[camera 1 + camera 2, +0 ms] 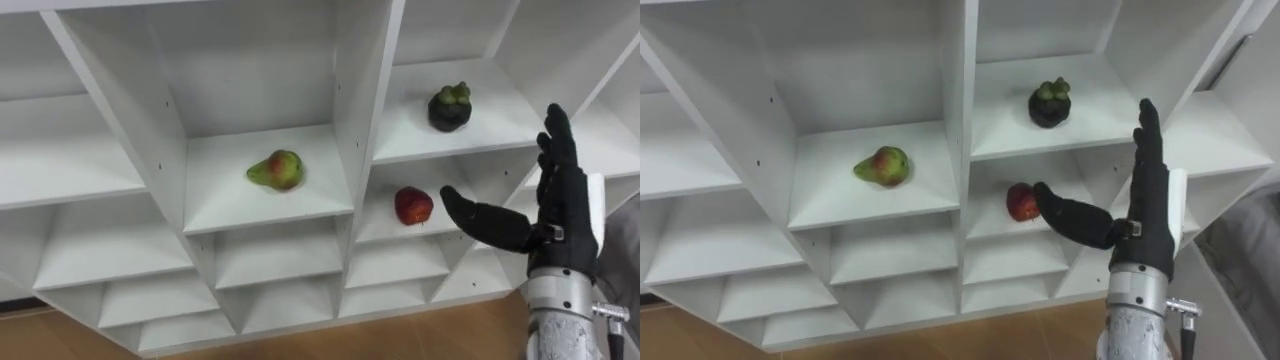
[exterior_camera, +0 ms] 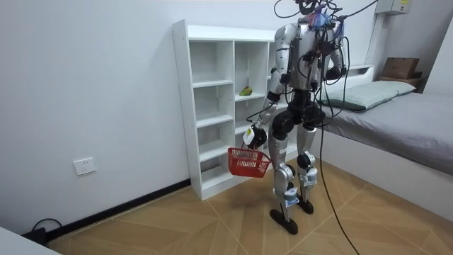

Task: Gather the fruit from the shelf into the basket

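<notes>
A green-red pear [image 1: 276, 170] lies in a middle compartment of the white closet [image 1: 350, 110]. To its right, a dark mangosteen [image 1: 450, 108] sits on the upper shelf and a red apple [image 1: 413, 206] on the shelf below. My right hand [image 1: 562, 205] is raised and open in front of the right compartments, fingers straight up. Its thumb points left, just right of the apple and apart from it. In the room view I stand facing the closet [image 2: 212, 106]. My lowered left hand [image 2: 251, 136] carries a red basket [image 2: 248, 163] by its handle.
Lower closet compartments [image 1: 270, 300] hold nothing. Wooden floor [image 2: 177, 227] runs below the unit. A bed [image 2: 410, 120] stands behind me at the room view's right, and a wall socket [image 2: 83, 166] sits at the room view's left.
</notes>
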`<state>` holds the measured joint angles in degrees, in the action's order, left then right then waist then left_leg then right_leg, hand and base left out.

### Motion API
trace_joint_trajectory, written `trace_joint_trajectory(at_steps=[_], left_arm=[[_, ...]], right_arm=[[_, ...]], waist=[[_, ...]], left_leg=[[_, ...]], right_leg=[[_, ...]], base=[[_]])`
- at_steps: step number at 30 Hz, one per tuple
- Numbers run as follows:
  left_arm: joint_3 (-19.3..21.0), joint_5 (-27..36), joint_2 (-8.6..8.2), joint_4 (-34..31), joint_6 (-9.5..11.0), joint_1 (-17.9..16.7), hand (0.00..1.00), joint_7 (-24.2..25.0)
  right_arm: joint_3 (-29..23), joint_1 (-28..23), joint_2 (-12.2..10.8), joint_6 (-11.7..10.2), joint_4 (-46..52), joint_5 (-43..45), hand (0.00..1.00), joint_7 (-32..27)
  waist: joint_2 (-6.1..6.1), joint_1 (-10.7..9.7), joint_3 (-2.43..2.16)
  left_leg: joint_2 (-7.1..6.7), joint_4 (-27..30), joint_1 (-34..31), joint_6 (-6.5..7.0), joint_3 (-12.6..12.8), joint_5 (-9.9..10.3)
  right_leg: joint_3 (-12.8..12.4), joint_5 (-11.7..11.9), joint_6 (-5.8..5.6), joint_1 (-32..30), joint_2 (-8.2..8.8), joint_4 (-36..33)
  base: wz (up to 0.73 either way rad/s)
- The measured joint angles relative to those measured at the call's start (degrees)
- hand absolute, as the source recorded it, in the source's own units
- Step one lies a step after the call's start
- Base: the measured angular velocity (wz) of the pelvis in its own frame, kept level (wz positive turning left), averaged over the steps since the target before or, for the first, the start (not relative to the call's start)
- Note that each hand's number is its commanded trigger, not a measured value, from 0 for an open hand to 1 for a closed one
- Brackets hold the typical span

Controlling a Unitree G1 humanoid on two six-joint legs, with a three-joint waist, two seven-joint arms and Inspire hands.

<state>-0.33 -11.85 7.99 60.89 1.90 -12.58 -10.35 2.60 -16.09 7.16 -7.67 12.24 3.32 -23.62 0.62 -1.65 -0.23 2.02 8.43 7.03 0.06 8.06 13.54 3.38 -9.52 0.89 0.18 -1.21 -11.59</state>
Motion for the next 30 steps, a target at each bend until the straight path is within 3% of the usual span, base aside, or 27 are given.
trace_joint_trajectory(at_steps=[14,23,30], left_arm=[[-1.02,-1.34,0.87,-0.28,-0.29,0.9,1.0,2.03],[-1.4,-2.38,1.89,-0.28,-0.67,1.15,1.0,2.04],[-1.32,-2.87,2.14,-0.43,-1.02,2.02,1.0,2.36]], right_arm=[[0.64,4.46,1.53,-0.01,1.87,1.59,0.0,-4.12],[0.68,4.86,2.26,-0.01,1.78,1.44,0.0,-3.65],[-0.05,9.86,3.75,0.14,-4.72,-0.96,0.0,-3.71]], waist=[[0.56,0.66,-0.12],[0.74,1.42,0.12],[1.1,1.89,0.19]], left_leg=[[0.14,0.0,-0.61,0.0,-0.35,-0.01],[0.23,0.01,-0.52,0.0,-0.46,-0.01],[0.18,0.41,-1.41,0.0,-1.52,-0.01]], right_leg=[[1.74,0.21,0.05,0.34,0.08,0.79],[2.45,0.21,0.06,0.79,0.14,1.07],[3.71,0.29,0.08,0.95,0.32,1.71]], base=[[0.04],[0.04],[0.09]])
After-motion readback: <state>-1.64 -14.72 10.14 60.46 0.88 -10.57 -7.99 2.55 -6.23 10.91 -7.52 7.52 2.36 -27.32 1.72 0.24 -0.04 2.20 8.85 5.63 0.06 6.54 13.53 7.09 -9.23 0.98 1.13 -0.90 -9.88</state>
